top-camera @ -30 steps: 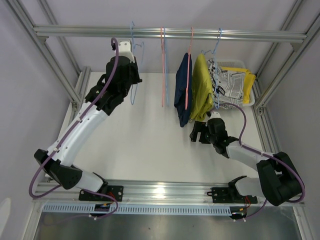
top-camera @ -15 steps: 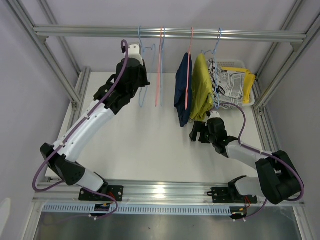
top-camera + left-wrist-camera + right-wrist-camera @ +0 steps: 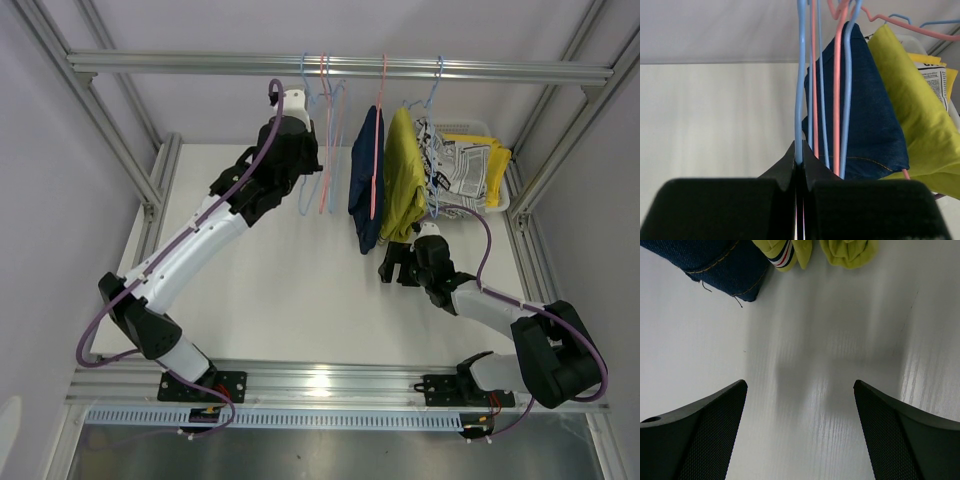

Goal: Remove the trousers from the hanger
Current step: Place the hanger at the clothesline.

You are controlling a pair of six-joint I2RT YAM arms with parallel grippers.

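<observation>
Dark navy trousers (image 3: pixel 366 182) hang folded over a pink hanger, with mustard-olive trousers (image 3: pixel 402 180) beside them on a blue hanger. In the left wrist view the navy trousers (image 3: pixel 865 115) and the olive trousers (image 3: pixel 920 120) hang just right of my fingers. My left gripper (image 3: pixel 308 168) is raised at the rail, shut on the wire of an empty light-blue hanger (image 3: pixel 800 100). An empty pink hanger (image 3: pixel 325 140) hangs against it. My right gripper (image 3: pixel 398 262) stands open low over the table, nothing between its fingers, just in front of the navy hem (image 3: pixel 715 260) and olive hem (image 3: pixel 845 250).
A white basket (image 3: pixel 505 197) at the back right holds black-and-white print trousers (image 3: pixel 460 168) and bright yellow trousers (image 3: pixel 482 150). The aluminium rail (image 3: pixel 200 64) spans the back, with frame posts at both sides.
My left arm has slid the empty blue hanger rightward along the rail, up against the empty pink hanger near the navy trousers. The right arm has stayed put.
</observation>
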